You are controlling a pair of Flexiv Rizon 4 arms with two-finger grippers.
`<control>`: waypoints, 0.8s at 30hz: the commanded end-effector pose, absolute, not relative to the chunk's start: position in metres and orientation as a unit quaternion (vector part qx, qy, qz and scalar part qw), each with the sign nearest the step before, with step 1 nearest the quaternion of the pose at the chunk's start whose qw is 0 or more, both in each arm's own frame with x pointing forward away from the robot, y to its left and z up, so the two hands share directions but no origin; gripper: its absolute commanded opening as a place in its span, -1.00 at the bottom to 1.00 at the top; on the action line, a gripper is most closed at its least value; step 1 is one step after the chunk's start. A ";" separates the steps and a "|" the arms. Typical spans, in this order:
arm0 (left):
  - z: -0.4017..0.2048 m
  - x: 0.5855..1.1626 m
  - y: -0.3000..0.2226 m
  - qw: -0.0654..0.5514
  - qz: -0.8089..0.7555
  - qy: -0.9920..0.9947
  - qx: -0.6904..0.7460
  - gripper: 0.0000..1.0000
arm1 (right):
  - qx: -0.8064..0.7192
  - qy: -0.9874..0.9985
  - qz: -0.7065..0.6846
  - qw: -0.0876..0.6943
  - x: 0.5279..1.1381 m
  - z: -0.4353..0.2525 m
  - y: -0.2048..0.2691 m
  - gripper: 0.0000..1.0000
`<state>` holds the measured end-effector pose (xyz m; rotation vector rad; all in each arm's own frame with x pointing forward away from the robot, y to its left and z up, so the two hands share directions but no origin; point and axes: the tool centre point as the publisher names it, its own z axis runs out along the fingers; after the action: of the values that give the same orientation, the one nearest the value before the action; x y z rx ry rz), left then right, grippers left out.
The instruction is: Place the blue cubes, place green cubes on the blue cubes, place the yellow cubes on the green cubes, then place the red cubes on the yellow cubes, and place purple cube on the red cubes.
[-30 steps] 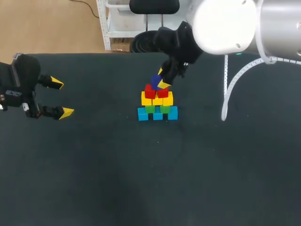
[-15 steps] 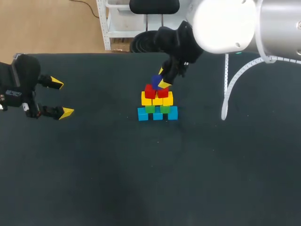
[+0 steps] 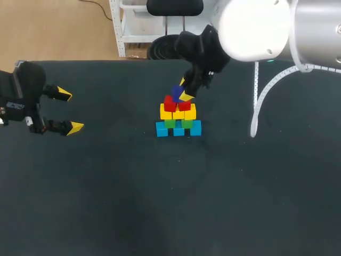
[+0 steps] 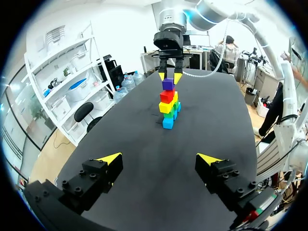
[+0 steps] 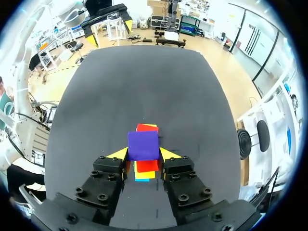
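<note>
**Desk:** Item one, the stack. What do you have, and why is it laid out like that?

**Operator:** On the table (image 3: 160, 202), near the far middle, bottom up: blue cubes (image 3: 178, 129) as the base row, green cubes (image 3: 178, 123) on them, yellow cubes (image 3: 178, 112) on the green, red cubes (image 3: 177, 103) on the yellow. The order matches the task. I take the wide base as the reason the narrow top stands at all.

**Desk:** Item two, the purple cube.

**Operator:** Purple cube (image 4: 168, 84), one only, at the very top, seemingly sitting on the red pair. My right gripper (image 5: 144, 155) comes down over it, jaws closed on its two opposite sides. I judge this as the last placement, with the grip kept on so the cube sits square before I let go. An opening that nudges it sideways could topple the upper rows.

**Desk:** Item three, the other arm.

**Operator:** Left gripper (image 3: 69, 111), jaws wide apart and holding nothing, well apart from the stack at my left side of the table. I'd say parked there to keep out of the way.
</note>
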<state>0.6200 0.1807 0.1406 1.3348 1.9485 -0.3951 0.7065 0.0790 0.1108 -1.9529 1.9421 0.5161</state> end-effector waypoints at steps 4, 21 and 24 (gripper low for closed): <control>0.139 0.620 0.182 0.368 -0.154 0.756 0.519 1.00 | -0.686 0.684 0.182 0.167 0.708 0.110 0.080 -0.91; 0.139 0.620 0.182 0.368 -0.154 0.756 0.519 1.00 | -0.684 0.687 0.181 0.166 0.709 0.110 0.080 -0.07; 0.139 0.620 0.182 0.368 -0.154 0.756 0.519 1.00 | -0.683 0.688 0.181 0.165 0.709 0.110 0.079 -0.02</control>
<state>0.6200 0.1807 0.1406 1.3348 1.9485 -0.3951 0.7081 0.0789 0.1101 -1.9463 1.9568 0.5148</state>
